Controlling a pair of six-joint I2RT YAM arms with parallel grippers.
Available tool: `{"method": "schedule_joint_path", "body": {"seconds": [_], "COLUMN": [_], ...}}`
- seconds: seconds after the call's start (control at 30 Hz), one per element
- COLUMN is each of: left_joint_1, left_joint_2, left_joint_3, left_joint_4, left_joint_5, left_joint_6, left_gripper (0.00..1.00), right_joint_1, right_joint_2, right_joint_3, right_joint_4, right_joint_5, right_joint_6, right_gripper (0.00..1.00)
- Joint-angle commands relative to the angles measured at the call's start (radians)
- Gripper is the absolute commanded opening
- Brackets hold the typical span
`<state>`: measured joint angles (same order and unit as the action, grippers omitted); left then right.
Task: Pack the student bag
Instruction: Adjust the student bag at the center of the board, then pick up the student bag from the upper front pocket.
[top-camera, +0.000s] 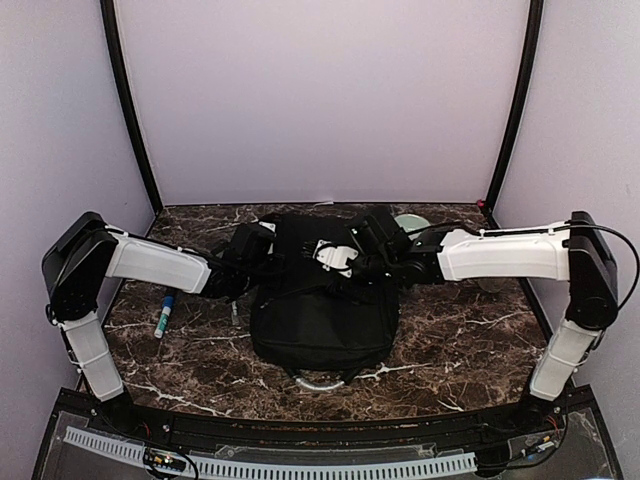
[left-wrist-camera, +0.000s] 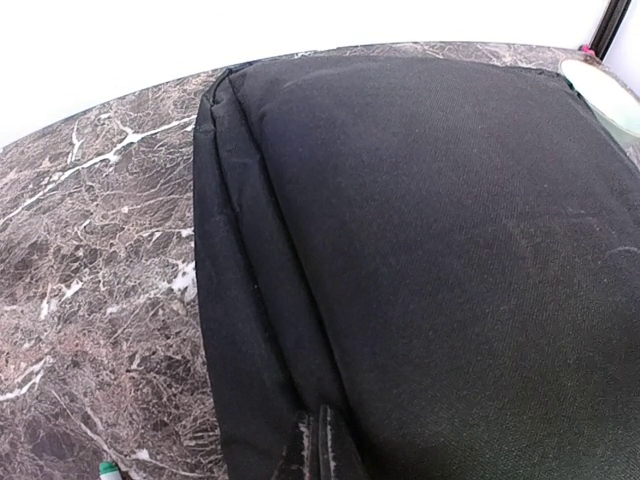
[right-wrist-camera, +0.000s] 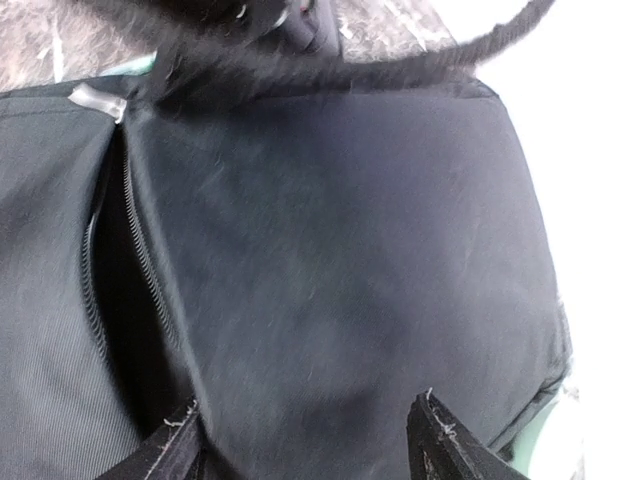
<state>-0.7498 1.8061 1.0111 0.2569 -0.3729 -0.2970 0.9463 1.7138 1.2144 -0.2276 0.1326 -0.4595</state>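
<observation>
The student bag (top-camera: 318, 322), a black backpack, lies flat mid-table with its grey handle (top-camera: 320, 381) toward me. My left gripper (top-camera: 250, 262) is at the bag's far left edge. In the left wrist view its fingers (left-wrist-camera: 326, 447) are pressed together, shut, with the tips in a fold of the student bag (left-wrist-camera: 430, 250); pinched fabric does not show. My right gripper (top-camera: 345, 262) hovers over the bag's far end. It stands open (right-wrist-camera: 305, 445) over the black front panel (right-wrist-camera: 330, 250) and holds nothing. An unzipped opening (right-wrist-camera: 115, 270) gapes across the bag's middle.
A pen with a green cap (top-camera: 163, 316) lies on the marble left of the bag, its cap (left-wrist-camera: 108, 468) showing in the left wrist view. A pale green round thing (top-camera: 410, 222) sits behind the bag's far right corner. Walls enclose the back and sides.
</observation>
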Motion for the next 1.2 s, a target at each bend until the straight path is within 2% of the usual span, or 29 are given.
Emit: {"method": "schedule_joint_path", "body": {"seconds": [0.0, 0.1, 0.2, 0.27, 0.37, 0.5, 0.6, 0.77, 0.9, 1.07, 1.13, 1.17], "left_joint_1": [-0.008, -0.008, -0.014, -0.036, -0.072, -0.109, -0.143, -0.172, -0.172, -0.172, -0.172, -0.172], "left_joint_2": [-0.046, -0.116, -0.205, -0.273, -0.362, -0.416, -0.387, -0.299, -0.235, -0.205, -0.214, -0.219], "left_joint_3": [-0.027, -0.060, -0.079, -0.104, -0.180, -0.297, -0.346, -0.376, -0.381, -0.358, -0.364, -0.364], "left_joint_4": [0.039, 0.011, -0.041, -0.061, -0.004, 0.129, 0.236, 0.330, 0.308, 0.157, 0.141, 0.136], "left_joint_5": [0.026, -0.010, 0.014, 0.036, 0.142, 0.306, 0.383, 0.434, 0.368, 0.208, 0.182, 0.177], "left_joint_6": [-0.023, -0.036, -0.037, -0.031, -0.036, -0.142, -0.201, -0.281, -0.335, -0.372, -0.373, -0.369], "left_gripper": [0.00, 0.02, 0.18, 0.23, 0.19, 0.11, 0.10, 0.08, 0.07, 0.05, 0.04, 0.04], "right_joint_1": [0.028, 0.046, 0.051, 0.051, 0.049, 0.049, 0.041, 0.019, 0.001, -0.020, -0.029, -0.030], "right_joint_2": [0.060, 0.098, 0.102, 0.075, 0.036, 0.035, 0.053, 0.062, 0.066, 0.073, 0.072, 0.067], "right_joint_3": [0.055, 0.069, 0.069, 0.045, 0.030, 0.047, 0.073, 0.091, 0.090, 0.080, 0.068, 0.060], "right_joint_4": [0.073, 0.104, 0.135, 0.173, 0.176, 0.144, 0.113, 0.075, 0.052, 0.011, -0.006, -0.007], "right_joint_5": [0.086, 0.181, 0.281, 0.301, 0.286, 0.264, 0.241, 0.177, 0.135, 0.130, 0.129, 0.128], "right_joint_6": [-0.012, -0.018, -0.008, -0.011, -0.004, 0.015, 0.030, 0.079, 0.092, 0.096, 0.092, 0.089], "right_gripper": [0.66, 0.65, 0.62, 0.58, 0.48, 0.41, 0.36, 0.35, 0.38, 0.53, 0.51, 0.45]}}
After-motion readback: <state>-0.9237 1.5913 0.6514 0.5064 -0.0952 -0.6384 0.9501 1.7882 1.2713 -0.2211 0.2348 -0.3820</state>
